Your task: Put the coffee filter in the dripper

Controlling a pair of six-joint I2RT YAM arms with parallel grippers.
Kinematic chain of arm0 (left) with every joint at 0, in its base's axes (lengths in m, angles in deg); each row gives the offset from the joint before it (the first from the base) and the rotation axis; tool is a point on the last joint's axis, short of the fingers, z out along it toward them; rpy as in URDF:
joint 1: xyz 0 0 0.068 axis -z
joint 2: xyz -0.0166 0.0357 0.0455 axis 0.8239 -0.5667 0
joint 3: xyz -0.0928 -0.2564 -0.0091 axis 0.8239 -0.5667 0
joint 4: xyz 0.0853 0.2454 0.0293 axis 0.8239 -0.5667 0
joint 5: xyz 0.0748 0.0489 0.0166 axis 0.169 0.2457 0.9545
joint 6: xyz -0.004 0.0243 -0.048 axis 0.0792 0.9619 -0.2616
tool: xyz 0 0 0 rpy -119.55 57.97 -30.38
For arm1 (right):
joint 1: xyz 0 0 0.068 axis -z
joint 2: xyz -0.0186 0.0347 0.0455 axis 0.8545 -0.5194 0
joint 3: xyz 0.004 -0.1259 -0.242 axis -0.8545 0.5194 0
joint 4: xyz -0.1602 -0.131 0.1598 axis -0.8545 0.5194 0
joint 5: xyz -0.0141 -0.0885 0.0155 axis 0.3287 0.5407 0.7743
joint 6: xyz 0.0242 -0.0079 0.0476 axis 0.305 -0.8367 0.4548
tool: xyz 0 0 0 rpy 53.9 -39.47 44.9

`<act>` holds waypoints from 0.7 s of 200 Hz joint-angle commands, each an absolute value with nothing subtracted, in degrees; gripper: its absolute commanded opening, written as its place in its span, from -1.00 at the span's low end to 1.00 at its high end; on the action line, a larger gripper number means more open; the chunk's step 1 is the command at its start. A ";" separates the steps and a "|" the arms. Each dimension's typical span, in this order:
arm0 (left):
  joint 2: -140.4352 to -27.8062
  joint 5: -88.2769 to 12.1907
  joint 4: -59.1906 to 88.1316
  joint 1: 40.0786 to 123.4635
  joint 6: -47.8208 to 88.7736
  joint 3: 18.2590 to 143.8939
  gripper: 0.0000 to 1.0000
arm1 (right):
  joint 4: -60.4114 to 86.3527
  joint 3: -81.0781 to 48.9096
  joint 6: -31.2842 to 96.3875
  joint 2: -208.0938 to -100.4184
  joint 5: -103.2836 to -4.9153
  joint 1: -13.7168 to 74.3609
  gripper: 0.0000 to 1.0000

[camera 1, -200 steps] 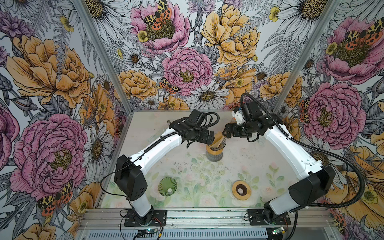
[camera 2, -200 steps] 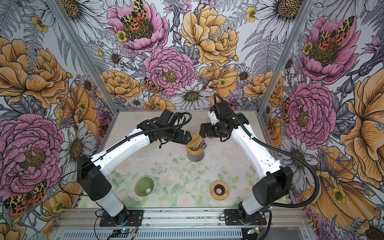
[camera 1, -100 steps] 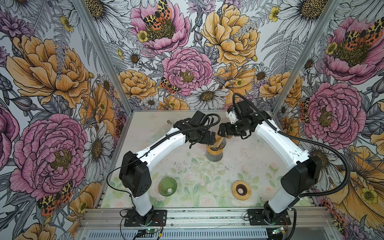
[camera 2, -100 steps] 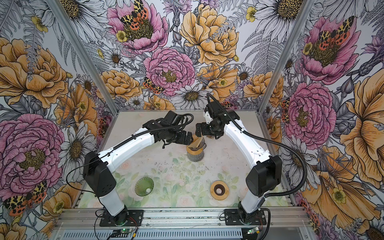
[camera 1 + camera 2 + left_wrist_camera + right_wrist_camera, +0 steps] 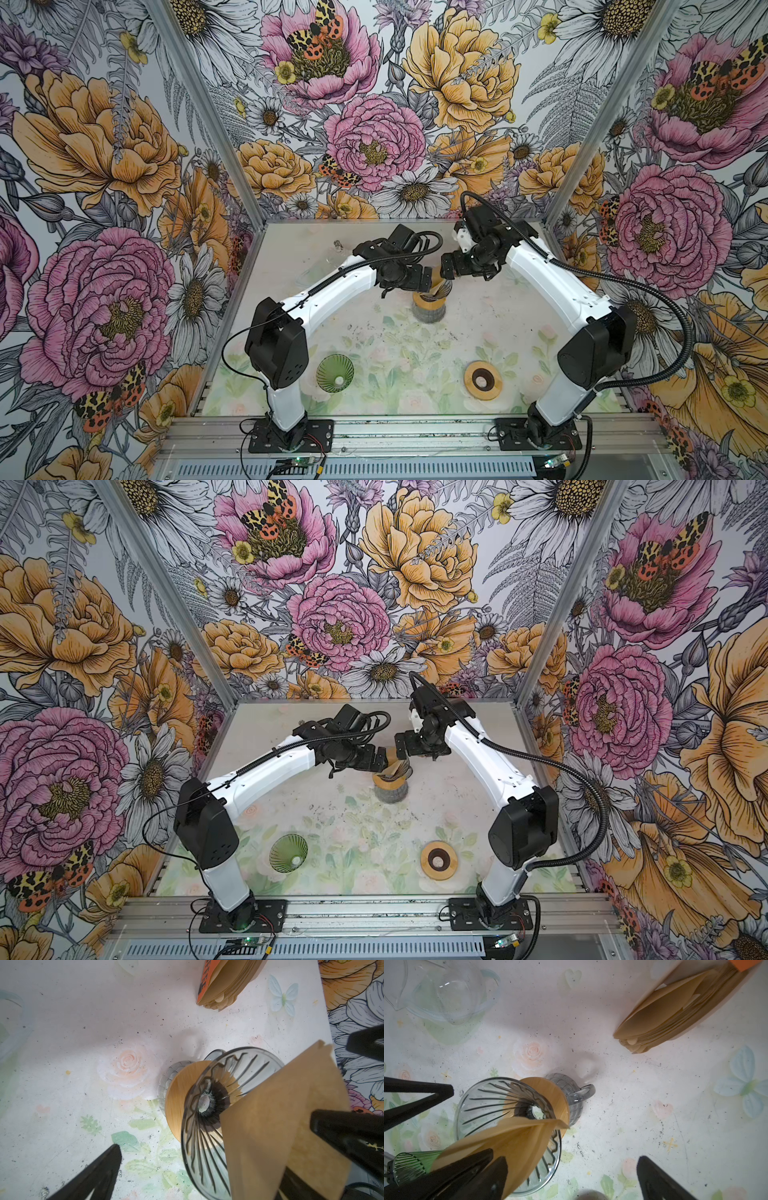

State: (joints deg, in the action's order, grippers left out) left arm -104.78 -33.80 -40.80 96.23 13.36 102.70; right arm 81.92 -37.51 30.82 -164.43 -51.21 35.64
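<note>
Counting first, please: what is on the table (image 5: 519,316)? (Ben)

Two arms, the left arm (image 5: 332,291) and the right arm (image 5: 552,282), each with one gripper. Two drippers: one clear dripper (image 5: 199,1142) sits on a wooden collar (image 5: 176,1093) over one grey ribbed cup (image 5: 430,315) in the middle of both top views, and one green dripper (image 5: 335,372) stands alone at the lower left. One more wooden ring (image 5: 483,380) lies at the lower right. Also one glass carafe (image 5: 446,997) and one pack of filters (image 5: 675,1016) with an orange cover. (Ana)

And the coffee filter (image 5: 280,1126)? (Ben)

Only one is out of the pack. Its point is down inside the clear dripper, near the hole. Its wide edge stands above the rim, not spread against the wall. (Ana)

How are the jaws? (Ben)

The left gripper (image 5: 214,1130) has its fingers (image 5: 93,1174) wide apart, and the right gripper (image 5: 569,1157) too. One finger of each is just beside the paper, but neither is clamped on it. (Ana)

What differs from one second ago? (Ben)

The right gripper has come a little lower, and so has the left gripper. The filter, the green dripper and the loose ring stayed in place, and the jaws stayed wide. (Ana)
</note>
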 commanded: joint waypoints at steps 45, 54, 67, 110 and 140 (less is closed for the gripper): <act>-107.97 -33.79 -40.81 95.07 11.99 105.15 0.98 | 83.69 -35.55 28.43 -163.81 -49.96 35.19 0.97; -108.36 -33.77 -40.81 94.81 11.71 105.25 0.97 | 83.66 -35.60 28.38 -163.96 -50.32 35.16 0.97; -108.68 -33.68 -40.77 94.60 11.52 105.32 0.98 | 83.69 -35.80 28.37 -164.19 -50.79 35.15 0.97; -109.29 -33.69 -40.73 93.82 11.16 104.98 0.98 | 84.04 -36.55 28.16 -165.15 -50.92 35.00 0.96; -109.05 -33.68 -40.71 93.36 10.69 104.72 0.97 | 84.16 -35.56 27.83 -165.41 -50.66 34.82 0.97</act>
